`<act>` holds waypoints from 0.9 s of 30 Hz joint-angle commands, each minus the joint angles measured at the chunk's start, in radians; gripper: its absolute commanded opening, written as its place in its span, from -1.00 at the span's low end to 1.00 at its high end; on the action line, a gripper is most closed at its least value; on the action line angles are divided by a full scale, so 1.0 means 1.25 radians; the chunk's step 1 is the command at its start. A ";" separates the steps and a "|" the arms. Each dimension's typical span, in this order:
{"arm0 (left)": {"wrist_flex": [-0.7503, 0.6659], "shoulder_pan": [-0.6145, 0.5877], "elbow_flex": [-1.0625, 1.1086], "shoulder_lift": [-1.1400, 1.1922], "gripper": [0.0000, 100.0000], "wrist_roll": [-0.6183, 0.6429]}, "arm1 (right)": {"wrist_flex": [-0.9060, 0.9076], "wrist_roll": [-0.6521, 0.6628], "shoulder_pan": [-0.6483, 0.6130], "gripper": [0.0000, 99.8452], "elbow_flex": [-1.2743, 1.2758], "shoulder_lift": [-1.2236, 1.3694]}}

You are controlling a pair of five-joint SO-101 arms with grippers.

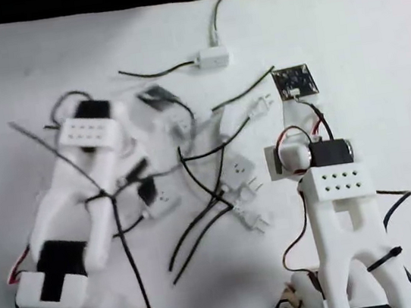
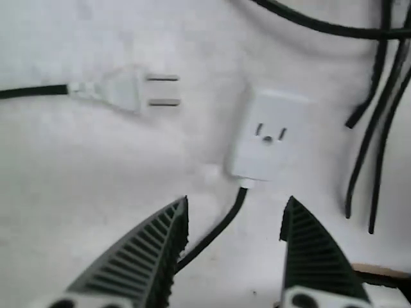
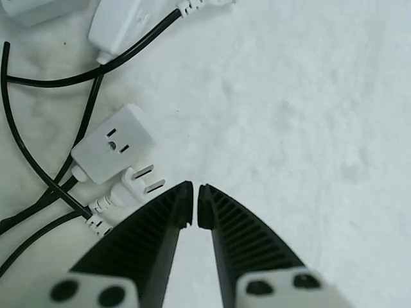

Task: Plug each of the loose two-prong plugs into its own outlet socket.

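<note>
Your left gripper (image 2: 234, 215) is spread wide with nothing in it, and both fingers (image 2: 157, 253) hang over the white table (image 2: 77, 192). Just past the tips there's a white outlet socket (image 2: 266, 138) lying face up, and its black cord runs back between the fingers. I'd take the tangle of black cords (image 2: 383, 64) as your landmark. This socket sits just beside the tangle. A loose two-prong plug (image 2: 122, 93) lies on the side of the socket away from it, prongs aimed at the socket but apart from it.

Your right gripper (image 3: 194, 205) is pinched down to a sliver and holds nothing. Near its tips, at the edge of the same tangle, is a second outlet socket (image 3: 112, 144). Another plug (image 3: 128, 185) is right up against it, with its prongs out on bare table and not in the slots.

From the high view, a third plug (image 1: 260, 106) lies between the tangle and a green circuit board (image 1: 294, 82).
</note>
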 commanded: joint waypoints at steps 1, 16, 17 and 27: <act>-0.045 0.080 0.063 -0.010 -0.52 0.022 | -0.003 -0.001 -0.006 -0.95 -0.031 -0.019; -0.298 0.136 0.236 -0.002 -0.52 0.058 | -0.003 -0.001 -0.006 -0.95 -0.031 -0.019; -0.298 0.136 0.236 -0.002 -0.52 0.058 | -0.003 -0.001 -0.006 -0.95 -0.031 -0.019; -0.303 0.141 0.236 -0.003 -0.66 0.056 | -0.003 -0.001 -0.006 -0.95 -0.031 -0.019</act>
